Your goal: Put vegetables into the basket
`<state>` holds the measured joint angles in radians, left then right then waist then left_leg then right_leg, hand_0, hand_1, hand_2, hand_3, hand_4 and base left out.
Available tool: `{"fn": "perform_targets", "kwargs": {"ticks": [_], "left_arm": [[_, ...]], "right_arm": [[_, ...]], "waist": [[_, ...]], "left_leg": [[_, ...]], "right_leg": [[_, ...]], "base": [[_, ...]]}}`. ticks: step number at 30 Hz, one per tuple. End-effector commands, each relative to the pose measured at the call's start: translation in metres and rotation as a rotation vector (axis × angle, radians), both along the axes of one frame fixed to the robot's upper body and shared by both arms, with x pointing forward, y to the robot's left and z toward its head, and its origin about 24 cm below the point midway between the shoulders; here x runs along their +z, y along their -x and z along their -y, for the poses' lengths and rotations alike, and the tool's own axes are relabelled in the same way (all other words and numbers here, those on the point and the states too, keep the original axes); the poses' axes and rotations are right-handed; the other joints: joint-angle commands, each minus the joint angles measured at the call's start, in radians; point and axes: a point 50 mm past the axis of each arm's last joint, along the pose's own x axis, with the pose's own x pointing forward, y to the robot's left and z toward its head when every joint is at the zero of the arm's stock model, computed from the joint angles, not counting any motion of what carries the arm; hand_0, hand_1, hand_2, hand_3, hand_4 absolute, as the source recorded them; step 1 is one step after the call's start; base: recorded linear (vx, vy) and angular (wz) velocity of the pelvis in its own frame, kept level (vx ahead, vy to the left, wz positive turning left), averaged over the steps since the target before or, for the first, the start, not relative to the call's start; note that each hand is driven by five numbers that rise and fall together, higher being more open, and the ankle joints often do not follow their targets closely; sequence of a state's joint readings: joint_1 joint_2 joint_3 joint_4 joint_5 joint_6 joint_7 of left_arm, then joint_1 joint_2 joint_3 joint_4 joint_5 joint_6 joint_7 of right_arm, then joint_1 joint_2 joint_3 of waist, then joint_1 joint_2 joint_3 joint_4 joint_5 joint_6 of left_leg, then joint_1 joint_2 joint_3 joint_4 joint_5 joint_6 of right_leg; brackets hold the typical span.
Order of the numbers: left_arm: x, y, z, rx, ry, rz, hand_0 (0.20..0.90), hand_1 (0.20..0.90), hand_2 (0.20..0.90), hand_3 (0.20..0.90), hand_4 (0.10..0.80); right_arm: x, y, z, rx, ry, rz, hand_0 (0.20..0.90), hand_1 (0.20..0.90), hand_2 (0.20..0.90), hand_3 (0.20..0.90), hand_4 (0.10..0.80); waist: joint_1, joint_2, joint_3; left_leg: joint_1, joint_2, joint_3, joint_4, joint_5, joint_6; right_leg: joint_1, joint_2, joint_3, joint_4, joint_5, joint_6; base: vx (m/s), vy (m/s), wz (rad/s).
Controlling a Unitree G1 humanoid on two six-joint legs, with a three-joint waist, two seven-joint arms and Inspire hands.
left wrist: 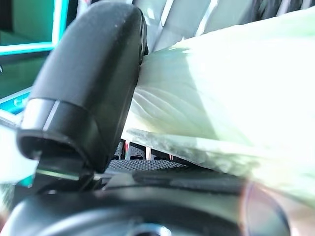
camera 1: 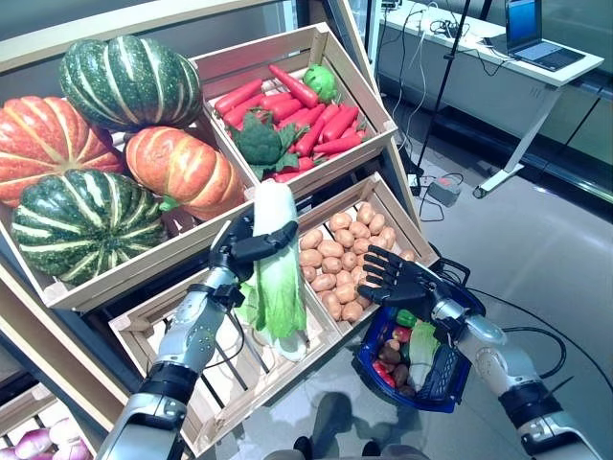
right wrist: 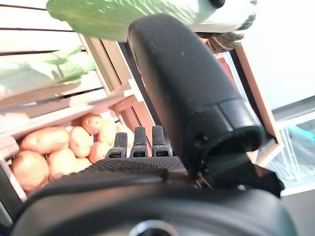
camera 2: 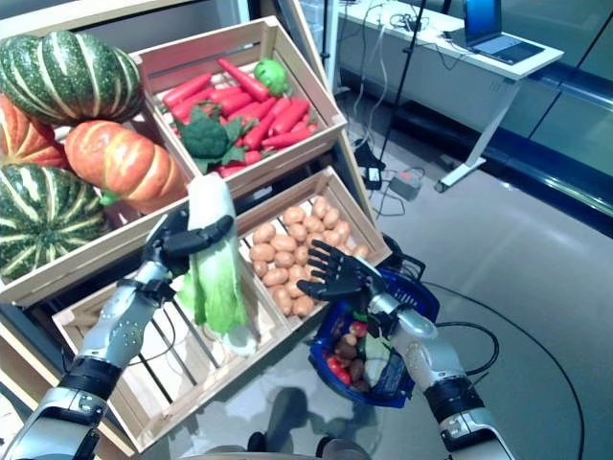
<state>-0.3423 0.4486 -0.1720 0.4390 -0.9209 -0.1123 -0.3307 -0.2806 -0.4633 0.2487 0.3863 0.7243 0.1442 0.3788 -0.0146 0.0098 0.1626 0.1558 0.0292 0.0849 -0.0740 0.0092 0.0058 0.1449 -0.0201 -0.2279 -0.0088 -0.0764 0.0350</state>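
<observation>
My left hand [camera 1: 241, 247] is shut on a long napa cabbage [camera 1: 276, 268], held upright with its leaves hanging down over the slatted lower crate [camera 1: 225, 374]. In the left wrist view the thumb [left wrist: 88, 93] presses on the pale cabbage [left wrist: 231, 83]. My right hand [camera 1: 391, 278] is open with fingers spread, right of the cabbage and over the potato crate's front edge. A blue basket [camera 1: 362, 362] stands below the right hand; it holds several vegetables, red and green ones among them. The right wrist view shows straight fingers [right wrist: 139, 142] above potatoes [right wrist: 59, 147].
The wooden stand holds striped green and orange pumpkins [camera 1: 105, 153] at upper left, a crate of carrots with broccoli [camera 1: 287, 110] at upper right and a crate of potatoes [camera 1: 347, 251] below it. A desk with a laptop [camera 1: 522, 29] stands at the back right.
</observation>
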Motion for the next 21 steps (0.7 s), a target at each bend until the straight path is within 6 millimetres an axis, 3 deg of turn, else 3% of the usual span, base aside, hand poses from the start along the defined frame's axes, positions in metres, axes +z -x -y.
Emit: {"fn": "perform_targets", "kwargs": {"ticks": [1,7,21], "left_arm": [[0.056,-0.017,0.016,-0.159,0.103,0.265,0.3,0.3,0.3,0.3,0.4],[0.059,-0.012,0.047,-0.345,0.129,0.292,0.3,0.3,0.3,0.3,0.4],[0.076,-0.005,0.077,-0.489,0.212,0.38,0.3,0.3,0.3,0.3,0.4]], "right_arm": [[0.034,-0.02,-0.013,0.08,-0.186,0.109,0.9,0.9,0.9,0.9,0.8],[0.034,-0.018,-0.028,0.142,-0.343,0.076,0.9,0.9,0.9,0.9,0.8],[0.013,-0.007,-0.047,0.282,-0.258,-0.03,0.9,0.9,0.9,0.9,0.8]], "waist": [[0.011,-0.029,-0.104],[0.012,-0.037,-0.121],[0.005,-0.045,-0.131]], "left_leg": [[0.003,-0.044,0.0,-0.013,-0.064,-0.008],[0.009,-0.044,0.004,-0.013,-0.078,0.0],[0.034,-0.044,0.006,-0.013,-0.099,0.008]], "right_leg": [[0.04,-0.025,0.003,-0.062,0.017,-0.02],[0.051,-0.021,0.002,-0.078,0.023,-0.018],[0.068,-0.017,0.021,-0.078,0.014,-0.016]], "base": [[0.016,-0.041,0.01],[0.033,-0.034,0.02],[0.027,-0.02,-0.03]]}}
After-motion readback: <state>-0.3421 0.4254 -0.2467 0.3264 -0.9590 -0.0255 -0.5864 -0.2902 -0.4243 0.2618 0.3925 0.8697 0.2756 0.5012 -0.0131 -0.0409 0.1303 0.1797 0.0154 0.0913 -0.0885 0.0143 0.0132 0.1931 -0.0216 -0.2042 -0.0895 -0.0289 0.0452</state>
